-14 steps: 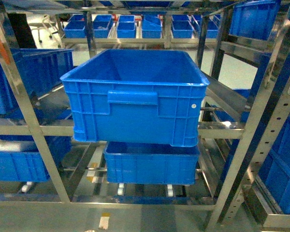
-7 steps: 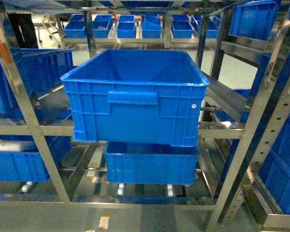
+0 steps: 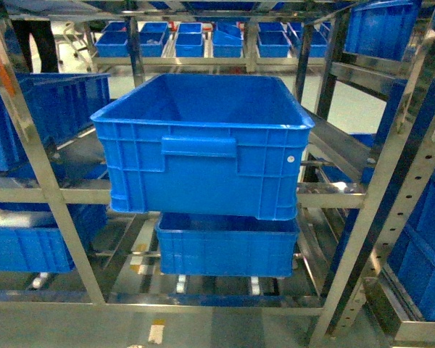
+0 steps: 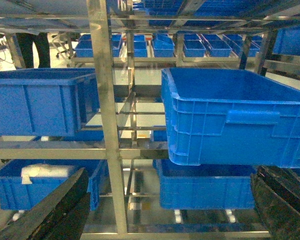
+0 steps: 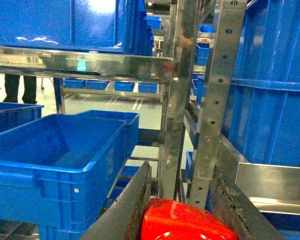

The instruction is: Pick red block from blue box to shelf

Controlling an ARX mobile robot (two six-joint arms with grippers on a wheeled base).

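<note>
The red block (image 5: 182,222) sits between the right gripper's (image 5: 182,220) two dark fingers (image 5: 127,210), which close in on it from both sides; it is carried, not lying anywhere. Only its glossy top shows at the bottom edge of the right wrist view, so its stud and its long axis cannot be made out.

From the block, the shelf (image 5: 210,100) lies straight ahead and slightly above: a perforated steel upright stands just beyond the fingertips, with a steel ledge to its right. To the left and lower sits an open dark blue crate (image 5: 55,155), with nothing visible inside it. The coming move likely turns on clearing that upright to one side or the other before lowering the block onto a shelf surface; which tier is meant cannot be told.

The left gripper (image 4: 165,210) hangs with its fingers (image 4: 50,207) spread wide apart and nothing between them, facing the same rack from further back. The right arm is therefore the one placed to finish.

In the head view neither gripper shows, only the shelf and a large crate (image 3: 203,141) at centre. Blue boxes are in every view.
</note>
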